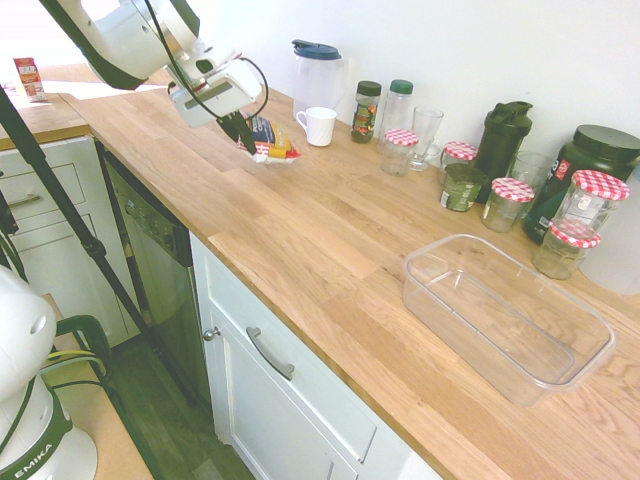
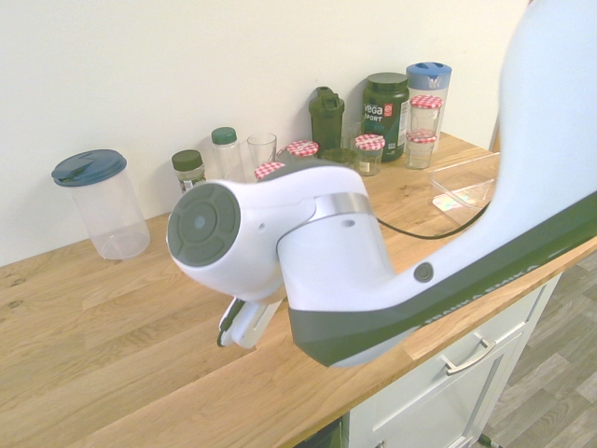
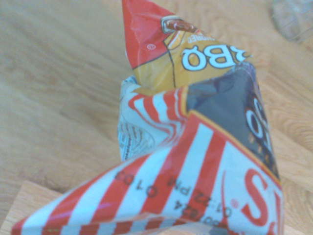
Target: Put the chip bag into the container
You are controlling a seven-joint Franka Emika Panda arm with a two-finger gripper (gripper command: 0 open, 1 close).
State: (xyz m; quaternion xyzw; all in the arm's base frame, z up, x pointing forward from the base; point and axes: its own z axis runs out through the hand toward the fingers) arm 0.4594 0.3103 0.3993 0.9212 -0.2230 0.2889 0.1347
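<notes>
Fingers of the gripper (image 1: 248,138) pinch the crinkled red-and-white striped chip bag (image 1: 268,142) at its edge. It looks light and soft — likely slippery, so the flat sealed edge gives the surest hold.

First exterior high over counter (image 1: 330,240), second behind arm, wrist close-up

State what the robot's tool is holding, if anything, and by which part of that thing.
The tool is shut on the chip bag, gripping it at its upper end, by the red-and-white striped edge; the bag hangs beneath it over the wooden counter.
</notes>
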